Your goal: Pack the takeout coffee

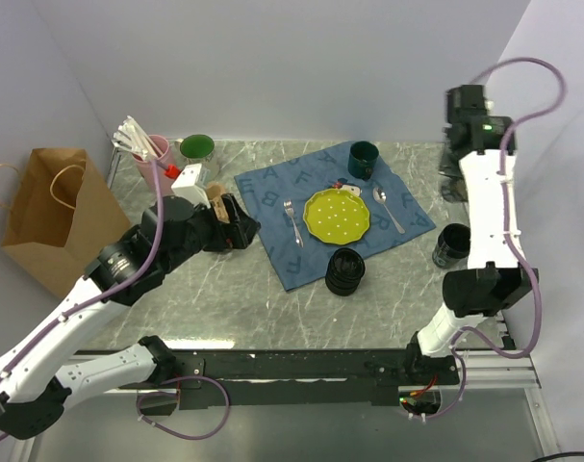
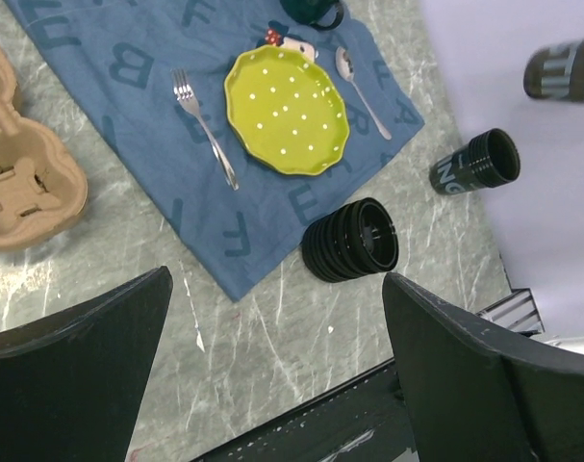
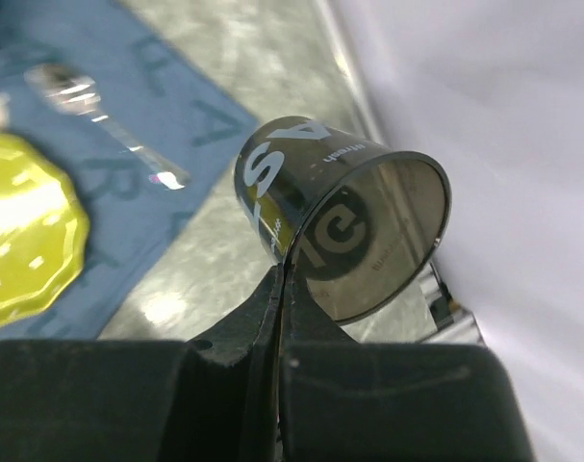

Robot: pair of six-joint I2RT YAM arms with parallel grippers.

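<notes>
Mid-frame, right gripper (image 3: pixel 283 279) pinches a glossy black cup (image 3: pixel 316 183) by its thin edge. Likely light, crushable, slippery; a hold across its body seems surer. Left gripper (image 2: pixel 277 289) spread, empty.

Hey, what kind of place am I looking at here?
Probably a robot test cell staged as a meal table: robot arms at a marble-look table, a green plate on a blue lettered mat, and a brown paper bag alongside.

Black lids and a black cup on the surface (image 1: pixel 224 289) as I see it, lids stacked at the near edge of the blue cloth (image 1: pixel 272 192), smooth white-lettered cup (image 1: pixel 452 244) near the surface's right edge, well apart.
</notes>
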